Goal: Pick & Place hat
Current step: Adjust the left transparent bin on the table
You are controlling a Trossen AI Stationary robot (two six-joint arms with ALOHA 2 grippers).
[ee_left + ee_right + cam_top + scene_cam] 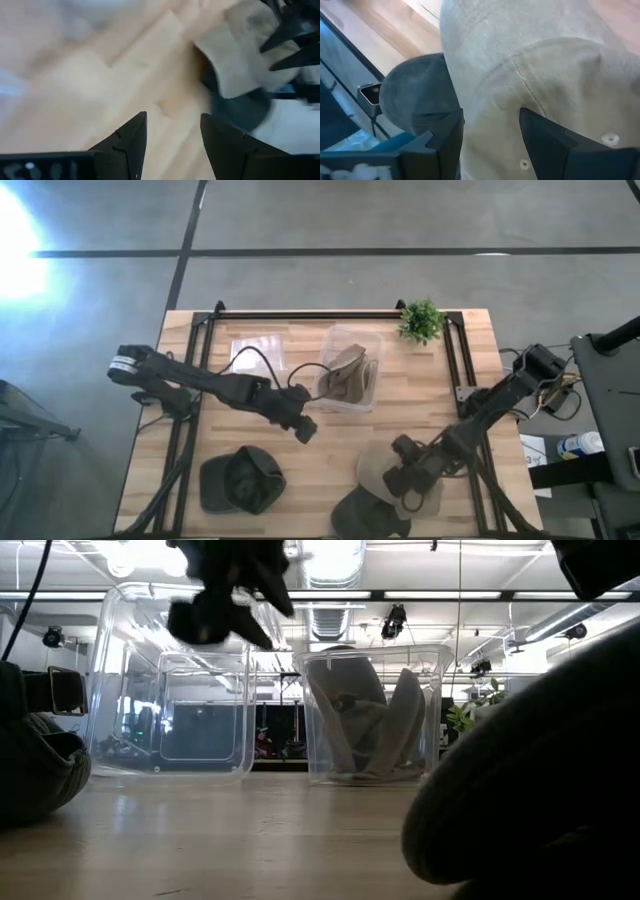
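While poised above the wooden worktop [240, 448], left end effector [304, 429] open and empty, fingers [131, 141] spread with bare wood showing between them in the left wrist view. Just behind it, a clear bin [350, 367] holding a tan hat [345, 375], seen upright inside the bin in the low view [375, 730]. To its outer rear side, a second clear bin [257, 352] with nothing visible inside. Nearer the front edge from it, a dark green hat [240, 480] lying on the wood, well apart from the fingers. Across the worktop from it, right end effector [408, 483] set down on a beige hat [385, 468], fingers [551, 142] parted and straddling the beige fabric in the right wrist view; whether actually pinching the cloth, cannot tell. Touching that beige hat on its front side, a dark grey hat [365, 515] lying at the worktop's front edge, partly overlapped by the beige one. Far behind the right end effector, near the rear corner, a small green plant [421, 320]. Black metal frame [300, 315] running along the rear of the worktop.
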